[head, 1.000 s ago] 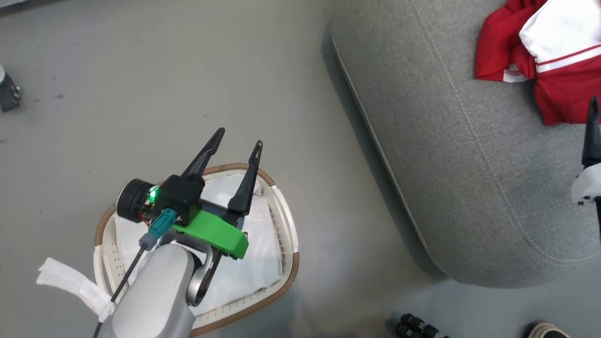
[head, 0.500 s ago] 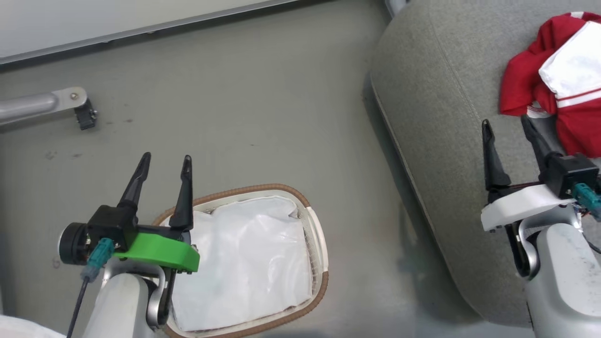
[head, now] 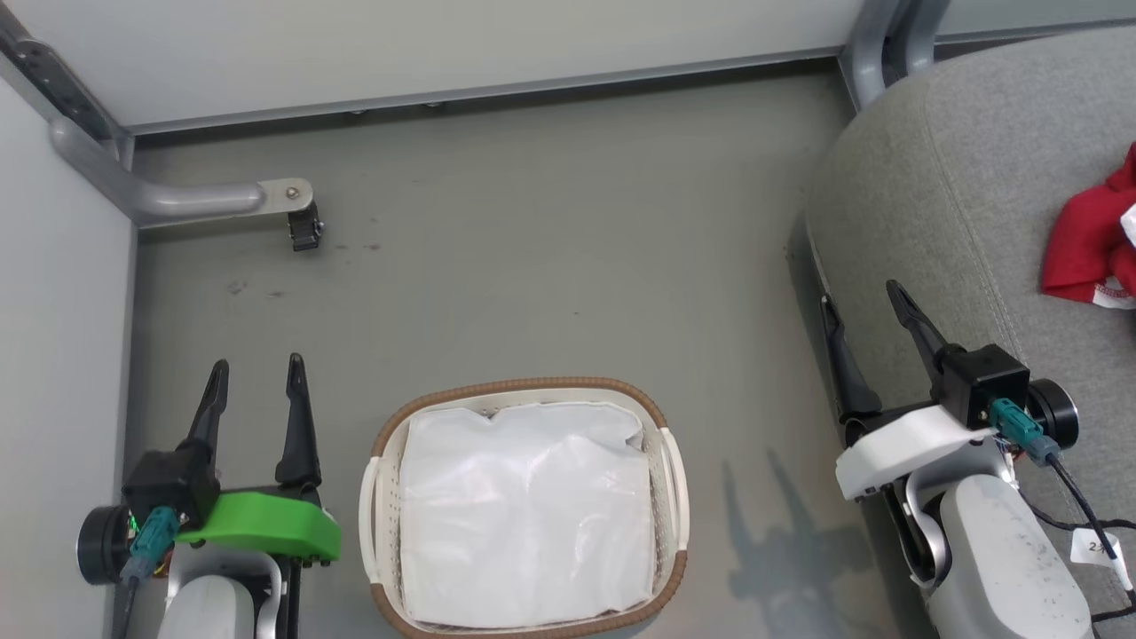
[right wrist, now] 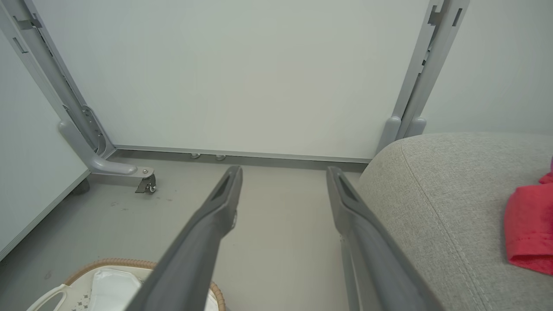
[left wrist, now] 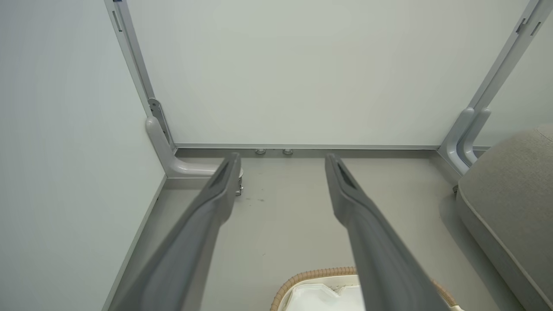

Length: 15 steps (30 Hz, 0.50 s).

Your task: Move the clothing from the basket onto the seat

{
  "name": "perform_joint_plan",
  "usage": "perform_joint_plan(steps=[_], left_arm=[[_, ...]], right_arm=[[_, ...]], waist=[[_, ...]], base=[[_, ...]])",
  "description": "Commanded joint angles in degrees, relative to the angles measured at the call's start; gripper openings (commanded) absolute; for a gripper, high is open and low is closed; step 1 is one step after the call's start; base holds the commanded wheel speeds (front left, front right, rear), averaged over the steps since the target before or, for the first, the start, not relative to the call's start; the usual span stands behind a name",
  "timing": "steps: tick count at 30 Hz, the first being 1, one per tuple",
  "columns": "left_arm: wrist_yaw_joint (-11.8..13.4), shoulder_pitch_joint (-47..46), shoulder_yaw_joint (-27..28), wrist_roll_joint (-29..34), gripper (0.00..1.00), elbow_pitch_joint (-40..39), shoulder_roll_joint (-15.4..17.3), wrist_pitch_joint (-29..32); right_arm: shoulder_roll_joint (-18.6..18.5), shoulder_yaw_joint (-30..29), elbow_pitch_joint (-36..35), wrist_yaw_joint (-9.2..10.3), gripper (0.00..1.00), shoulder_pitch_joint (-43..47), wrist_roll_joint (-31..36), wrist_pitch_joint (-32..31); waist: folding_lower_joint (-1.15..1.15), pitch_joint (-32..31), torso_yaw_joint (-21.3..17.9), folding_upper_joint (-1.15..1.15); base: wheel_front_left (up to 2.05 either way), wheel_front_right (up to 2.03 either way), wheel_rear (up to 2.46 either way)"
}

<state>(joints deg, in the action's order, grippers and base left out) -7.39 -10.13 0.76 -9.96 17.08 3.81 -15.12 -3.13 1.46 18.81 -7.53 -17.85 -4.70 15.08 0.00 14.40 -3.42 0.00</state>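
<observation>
Left pincer (head: 257, 361) has cleared the basket (head: 524, 388); right pincer (head: 859, 293) has drawn back from the clothing (head: 1083, 257).

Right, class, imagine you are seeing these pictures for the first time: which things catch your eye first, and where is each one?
The bright red clothing stands out most, lying on the grey seat at the far right of the head view. Next comes the basket on the floor at bottom centre, holding a white liner sheet. The left gripper and right gripper flank it, both open and holding nothing.
</observation>
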Motion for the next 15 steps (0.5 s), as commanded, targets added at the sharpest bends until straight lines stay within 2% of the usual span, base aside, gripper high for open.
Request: perform_joint_plan(steps=[1, 15], left_arm=[[-0.1, 1.5, 0.7, 0.4, 1.00, 0.0, -0.3, 0.0], [-0.1, 8.6, 0.3, -1.2, 1.00, 1.1, -0.9, 0.0]], right_arm=[[-0.1, -0.2, -0.1, 0.08, 1.00, 1.4, 0.2, 0.1], [0.1, -1.4, 0.4, 0.08, 1.00, 10.0, -1.0, 0.1]], waist=[[0.00, -2.6, 2.1, 0.00], [0.00, -9.6, 3.5, 0.00]], base=[[0.00, 0.00, 0.00], [0.00, 0.00, 0.00]])
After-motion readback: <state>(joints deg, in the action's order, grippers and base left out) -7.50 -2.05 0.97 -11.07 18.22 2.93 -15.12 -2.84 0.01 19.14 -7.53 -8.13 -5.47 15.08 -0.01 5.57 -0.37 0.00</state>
